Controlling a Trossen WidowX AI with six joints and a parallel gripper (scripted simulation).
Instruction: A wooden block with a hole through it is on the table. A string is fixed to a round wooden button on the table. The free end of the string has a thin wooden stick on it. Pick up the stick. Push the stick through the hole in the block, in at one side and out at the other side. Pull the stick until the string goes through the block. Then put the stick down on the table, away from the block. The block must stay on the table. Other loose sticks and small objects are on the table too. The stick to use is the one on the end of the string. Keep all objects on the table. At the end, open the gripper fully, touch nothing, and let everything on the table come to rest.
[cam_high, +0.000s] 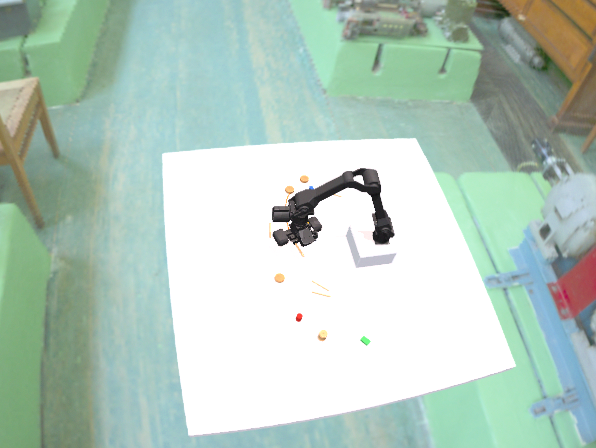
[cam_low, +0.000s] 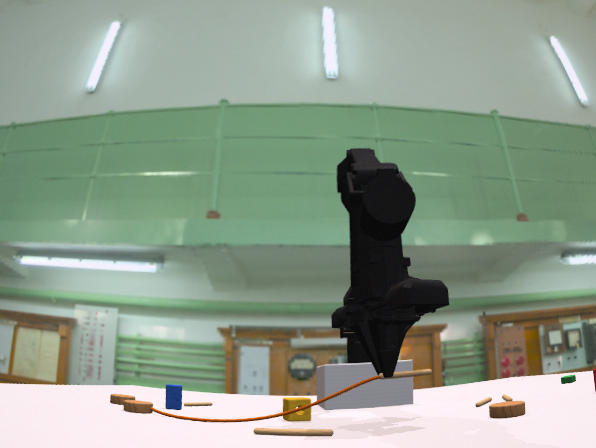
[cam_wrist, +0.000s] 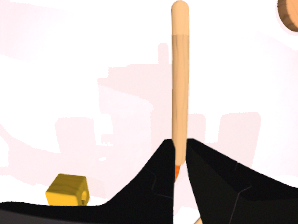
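Nearest the exterior camera, a loose stick (cam_low: 293, 431) lies on the white tabletop (cam_low: 75, 425), and just behind it the yellow block (cam_low: 297, 408) sits with its hole facing out, apparently awaiting threading. Beyond, the pincer (cam_low: 382, 374) is clenched on the string's end of the stick (cam_low: 407, 373), held level and clear of the tabletop. Its orange string (cam_low: 240, 418) sags back to a round button (cam_low: 138, 406), while the arm (cam_low: 376, 250) stands nearly upright, wrist pointing down.
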